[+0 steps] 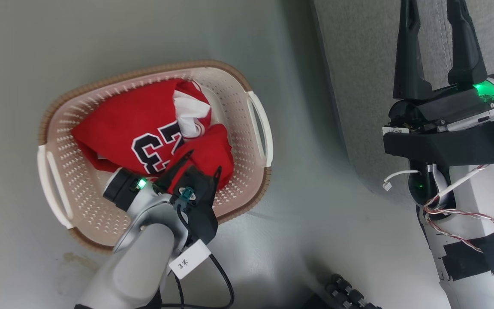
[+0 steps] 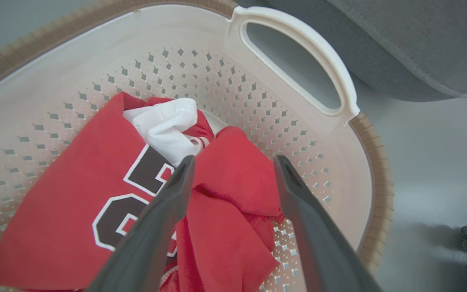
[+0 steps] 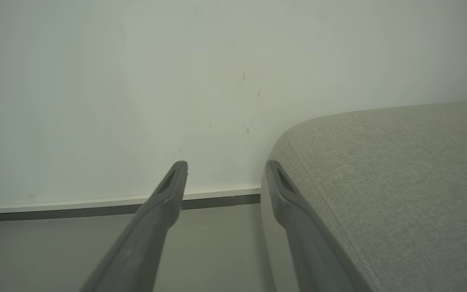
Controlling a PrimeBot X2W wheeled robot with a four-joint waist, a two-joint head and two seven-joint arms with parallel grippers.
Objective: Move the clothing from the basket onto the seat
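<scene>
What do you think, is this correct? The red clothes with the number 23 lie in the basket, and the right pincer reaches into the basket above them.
Not quite: it is the left pincer that reaches into the basket above the red clothes, as the head view shows. The right pincer is beside the sofa. The rest is correct.

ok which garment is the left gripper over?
The plain red piece, bunched beside the numbered jersey; the open left gripper hangs over it, not the number.
</scene>
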